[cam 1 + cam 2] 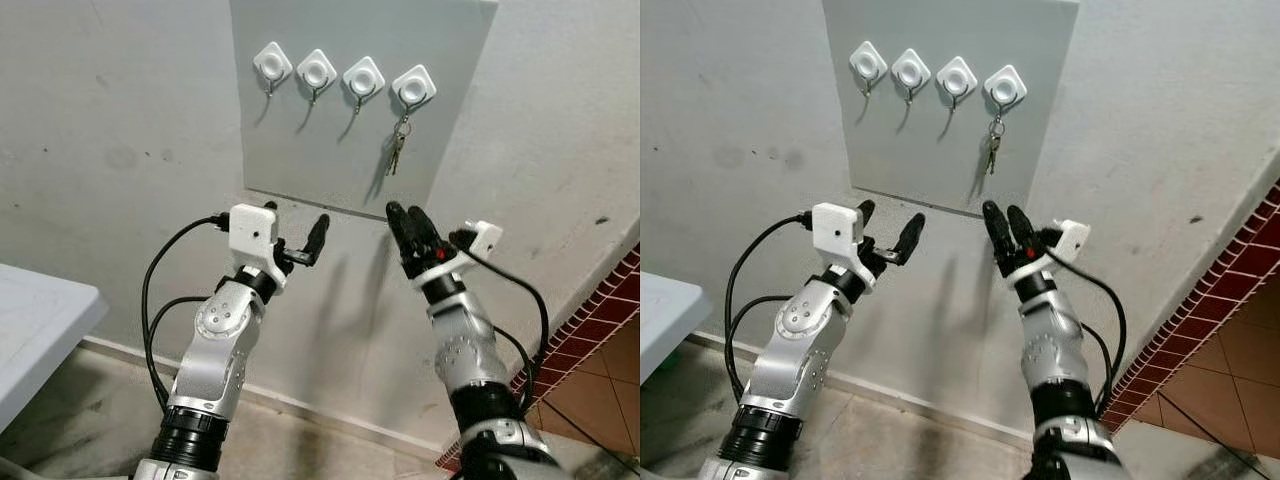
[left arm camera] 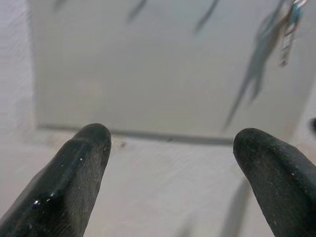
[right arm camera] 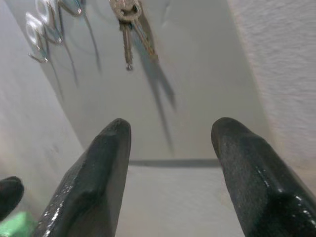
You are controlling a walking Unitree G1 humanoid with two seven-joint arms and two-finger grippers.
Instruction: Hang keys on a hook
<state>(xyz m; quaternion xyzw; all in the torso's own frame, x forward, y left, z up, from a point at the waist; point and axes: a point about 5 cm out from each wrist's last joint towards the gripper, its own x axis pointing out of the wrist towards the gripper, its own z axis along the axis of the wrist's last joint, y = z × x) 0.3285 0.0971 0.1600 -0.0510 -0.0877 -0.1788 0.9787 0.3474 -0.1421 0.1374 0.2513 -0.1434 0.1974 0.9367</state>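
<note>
A small bunch of keys (image 1: 398, 148) hangs from the rightmost of several white diamond-shaped hooks (image 1: 414, 88) on a grey wall panel (image 1: 330, 150). The other hooks (image 1: 316, 70) carry nothing. Both arms are raised toward the wall below the panel. My left gripper (image 1: 296, 216) is open and holds nothing, under the panel's lower edge. My right gripper (image 1: 404, 212) is open and holds nothing, a short way below the keys. In the right wrist view the keys (image 3: 129, 24) hang ahead of the fingers (image 3: 94, 177). The left wrist view catches the keys (image 2: 289, 34) at its far corner.
A white table corner (image 1: 30, 320) juts in at the left. Red tiling (image 1: 600, 330) runs along the floor and wall at the right. The plain plastered wall (image 1: 120, 150) surrounds the panel.
</note>
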